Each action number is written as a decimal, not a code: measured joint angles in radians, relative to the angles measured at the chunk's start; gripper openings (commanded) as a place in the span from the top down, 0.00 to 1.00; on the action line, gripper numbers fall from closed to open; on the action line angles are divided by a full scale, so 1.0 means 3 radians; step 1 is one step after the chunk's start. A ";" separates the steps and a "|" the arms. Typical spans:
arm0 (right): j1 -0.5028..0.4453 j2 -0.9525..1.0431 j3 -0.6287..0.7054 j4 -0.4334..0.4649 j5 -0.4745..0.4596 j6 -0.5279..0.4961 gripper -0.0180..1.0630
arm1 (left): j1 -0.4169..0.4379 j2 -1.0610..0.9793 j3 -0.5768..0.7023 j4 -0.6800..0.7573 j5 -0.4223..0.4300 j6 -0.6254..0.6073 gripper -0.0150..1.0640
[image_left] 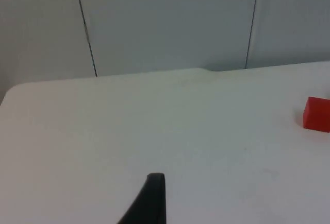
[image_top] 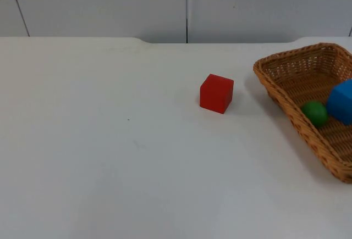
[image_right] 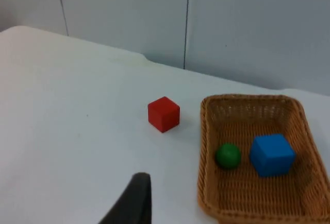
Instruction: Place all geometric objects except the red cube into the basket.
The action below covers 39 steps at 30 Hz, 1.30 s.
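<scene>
A red cube (image_top: pixel 216 93) stands alone on the white table, a little right of centre. To its right sits a wicker basket (image_top: pixel 286 66), reaching the top view's right edge. Inside it lie a green ball (image_top: pixel 314 112) and, close beside it, a blue cube (image_top: pixel 342 100). The right wrist view looks from well back and above onto the red cube (image_right: pixel 164 114), the basket (image_right: pixel 206 147), the green ball (image_right: pixel 227 155) and the blue cube (image_right: pixel 271 154); my right gripper (image_right: pixel 131 203) hangs far from all of them. My left gripper (image_left: pixel 149 203) waits over bare table, with the red cube (image_left: pixel 316 114) far off to its side.
The grey partition wall (image_top: pixel 187 5) closes off the table's far edge. White table top (image_top: pixel 99 140) stretches to the left of and in front of the red cube.
</scene>
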 measured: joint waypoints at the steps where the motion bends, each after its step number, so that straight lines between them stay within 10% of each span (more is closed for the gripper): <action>1: 0.0000 0.0000 0.0000 0.0000 0.0000 0.0000 0.07 | 0.0000 0.0000 0.0000 0.0000 0.0000 0.0000 0.11; 39: 0.0000 -0.0008 0.0189 -0.0518 0.0378 0.0447 0.01 | 0.0000 -0.0006 0.0343 0.0168 0.0277 -0.0119 0.11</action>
